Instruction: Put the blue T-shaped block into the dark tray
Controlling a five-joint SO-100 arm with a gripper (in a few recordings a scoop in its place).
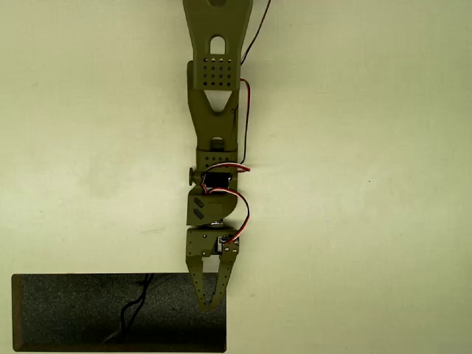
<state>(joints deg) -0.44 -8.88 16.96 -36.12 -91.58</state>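
Black tray [74, 313] sits under my gripper [209, 304], fingers together, gripping nothing I can see. No block spotted; delivery unconfirmed.

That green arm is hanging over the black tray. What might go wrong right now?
Two things, judging from the overhead view. The end effector hangs over the dark tray near its right-hand end, so anything let go there might land close to the rim or on the table. Also, I cannot tell whether its narrow tip holds anything, so a release could drop nothing.
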